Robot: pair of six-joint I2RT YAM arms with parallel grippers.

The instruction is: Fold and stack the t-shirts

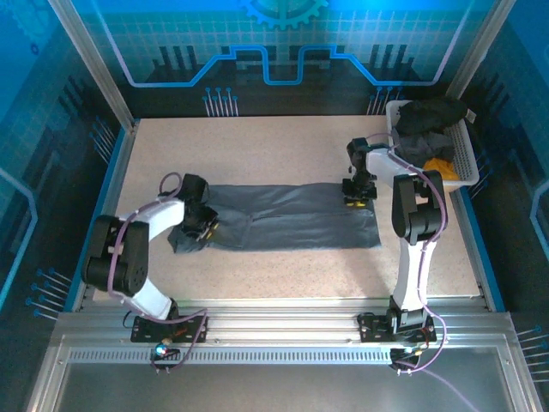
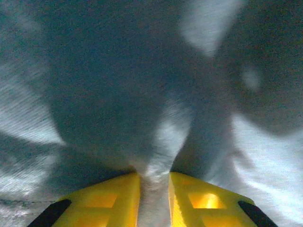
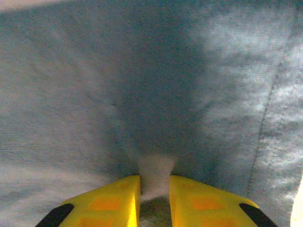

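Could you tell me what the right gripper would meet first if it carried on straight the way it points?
The grey trousers: the right gripper points down into them, with cloth bunched between its jaws. The table probably lies right beneath.

Speckled beige table (image 1: 283, 146) had blue edging on both sides. White lattice basket (image 1: 471, 160) sat at its far right corner. Blue patterned backdrop (image 1: 171, 43) stood behind. Metal rail (image 1: 283, 322) ran along near edge.

I see the trousers (image 1: 292, 215) as matt, finely woven cloth; the fingers (image 2: 113, 201) are smooth, slightly glossy yellow plastic; the basket (image 1: 467, 154) is white plastic lattice, the table (image 1: 257, 146) matt and speckled.
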